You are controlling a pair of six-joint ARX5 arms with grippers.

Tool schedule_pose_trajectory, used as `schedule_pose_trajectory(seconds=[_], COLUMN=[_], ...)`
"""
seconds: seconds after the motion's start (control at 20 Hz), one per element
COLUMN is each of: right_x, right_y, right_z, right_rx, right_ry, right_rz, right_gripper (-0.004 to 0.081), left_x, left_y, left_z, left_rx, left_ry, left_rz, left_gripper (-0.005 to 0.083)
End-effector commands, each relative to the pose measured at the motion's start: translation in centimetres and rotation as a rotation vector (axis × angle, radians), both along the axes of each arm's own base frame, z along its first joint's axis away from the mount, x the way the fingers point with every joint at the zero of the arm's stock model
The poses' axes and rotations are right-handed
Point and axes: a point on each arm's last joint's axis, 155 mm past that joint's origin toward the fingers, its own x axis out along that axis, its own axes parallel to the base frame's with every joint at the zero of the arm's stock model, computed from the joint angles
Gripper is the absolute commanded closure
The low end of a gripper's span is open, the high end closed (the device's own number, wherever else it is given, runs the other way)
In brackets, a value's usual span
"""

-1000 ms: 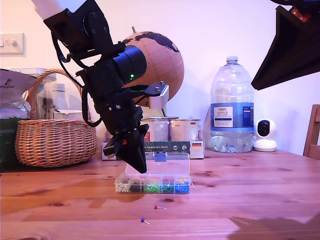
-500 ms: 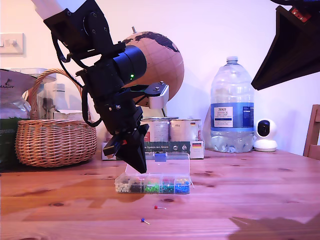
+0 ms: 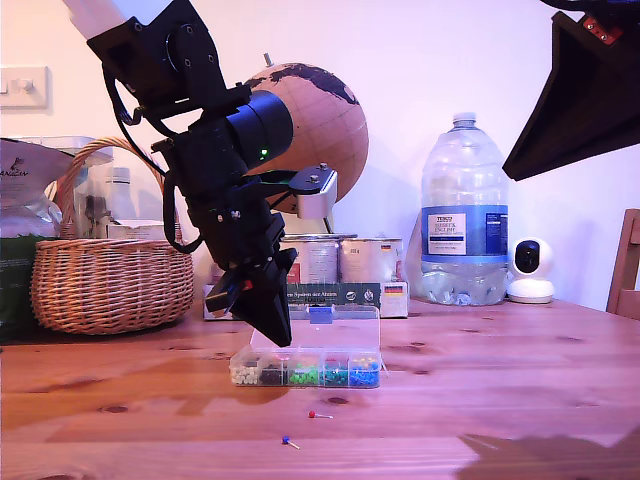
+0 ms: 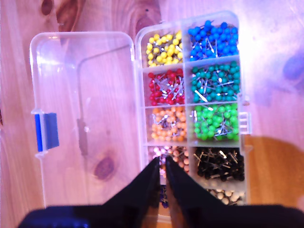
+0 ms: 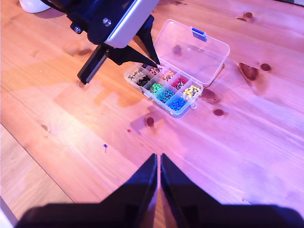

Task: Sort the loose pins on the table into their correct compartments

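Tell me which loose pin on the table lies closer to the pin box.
The red pin: it lies just in front of the clear box, while the blue pin lies farther out, toward the exterior view's bottom edge.

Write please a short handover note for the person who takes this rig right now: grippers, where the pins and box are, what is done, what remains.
My first gripper: shut, tips over the pink compartment of the open box; whether it holds a pin cannot be seen.
My second gripper: shut, high above the table.
Loose on the table in front of the box: red pin, blue pin.
Left: both pins into their colours. No other loose pins visible.
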Motion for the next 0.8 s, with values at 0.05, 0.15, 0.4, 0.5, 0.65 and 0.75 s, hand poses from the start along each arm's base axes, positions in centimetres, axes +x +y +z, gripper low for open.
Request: schedule_pose_trajectory(seconds=[0.05,0.15,0.4,0.5,0.65,0.75], right_x=[-0.2,-0.2,-0.2,0.1,0.8,0.8], right_y=[0.0,0.0,0.0,0.1,0.4,0.5], right_z=[-0.7,-0.7,-0.6,-0.3,0.8,0.9], right_rx=[-0.004,-0.003,-0.009,-0.001,0.024,0.026], right_ry=[0.016,0.016,0.009,-0.006,-0.054,-0.059], right_rz=[0.0,0.0,0.006,0.005,-0.001,0.0], right_gripper=[0.0783,0.0783,0.0783,0.0783,0.0783,0.0783], left_x=[-0.3,-0.2,0.5,1.1,1.9,1.3], left_y=[-0.1,-0.1,0.8,1.1,1.4,1.5], left_z=[-1.1,-1.2,-1.0,-0.1,2.5,4.2], left_rx=[0.01,0.013,0.053,0.051,-0.032,-0.082], left_ry=[0.022,0.02,-0.014,-0.037,-0.037,-0.012], left_rz=[-0.004,-0.002,0.029,0.08,0.27,0.353], left_gripper=[0.0692,0.0692,0.0796,0.0796,0.0796,0.0796])
